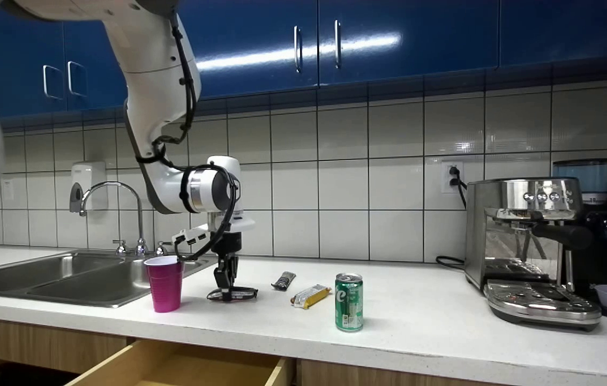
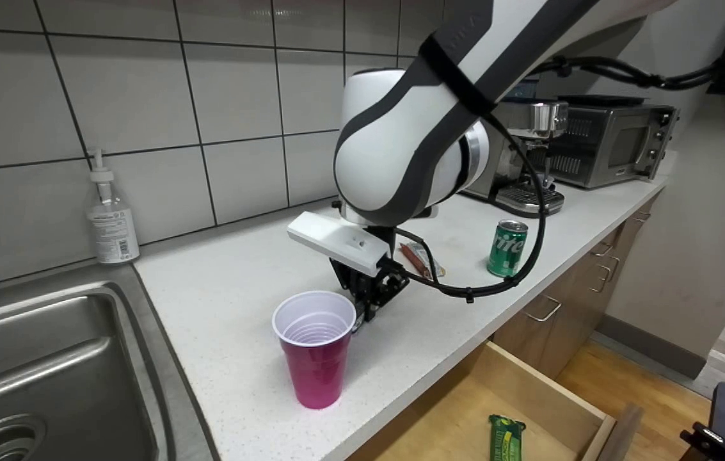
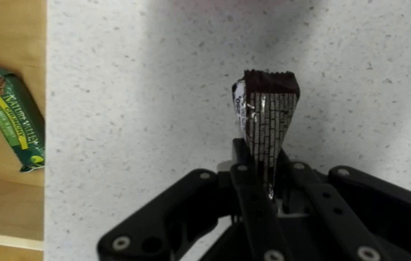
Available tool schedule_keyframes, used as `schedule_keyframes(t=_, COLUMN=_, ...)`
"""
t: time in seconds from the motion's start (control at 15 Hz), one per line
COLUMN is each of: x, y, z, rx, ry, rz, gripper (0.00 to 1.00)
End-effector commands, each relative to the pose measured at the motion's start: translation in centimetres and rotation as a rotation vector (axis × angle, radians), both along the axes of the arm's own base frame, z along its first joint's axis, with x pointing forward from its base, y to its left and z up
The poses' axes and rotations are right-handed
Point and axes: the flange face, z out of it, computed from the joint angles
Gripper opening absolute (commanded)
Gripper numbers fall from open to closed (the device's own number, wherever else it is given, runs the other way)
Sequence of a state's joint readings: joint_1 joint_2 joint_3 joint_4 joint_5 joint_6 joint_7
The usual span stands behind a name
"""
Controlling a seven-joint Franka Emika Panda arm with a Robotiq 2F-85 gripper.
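- We see a dark wrapped bar (image 3: 273, 112) at the surface of the desk (image 3: 136, 108) or just over it; we cannot tell whether it touches.
- Our jaws are pinching it across its narrow way, 1 finger on each long side, and both ends stick out past them; we judge that so slim a bar is easiest to squeeze like this.
- Near it, toward the sink (image 2: 170, 384), a pink cup (image 2: 316, 378) stands upright on its flat base, mouth up.
- On the opposite side, a small dark packet (image 1: 284, 281) and a yellow-wrapped bar (image 1: 311, 296) lie flat and apart, which probably leaves room to reach either.
- Beyond these, a green can (image 1: 349, 302) stands upright in both exterior views.
- Below, the pulled-out drawer (image 2: 535, 378) bares a green bar (image 3: 13, 116) lying inside.
- Farther off, a coffee machine (image 1: 528, 201) stands near an outlet (image 1: 447, 181), perhaps for power.
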State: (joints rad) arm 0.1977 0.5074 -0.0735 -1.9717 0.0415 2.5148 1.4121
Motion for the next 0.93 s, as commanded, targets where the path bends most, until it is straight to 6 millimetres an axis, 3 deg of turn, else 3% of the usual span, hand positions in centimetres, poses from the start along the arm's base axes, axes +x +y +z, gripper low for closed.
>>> schedule_keyframes(t=0.0, x=-3.9, y=-0.2, z=2.0, rx=-0.015, ry=-0.012, rz=0.038, gripper=0.04)
schedule_keyframes(t=0.4, x=-10.0, y=-0.6, z=3.3, rx=-0.044, ry=0.002, rz=0.105, gripper=0.04)
schedule_keyframes(t=0.87, x=-17.7, y=-0.7, z=3.2, rx=-0.074, ry=0.062, rz=0.182, gripper=0.04)
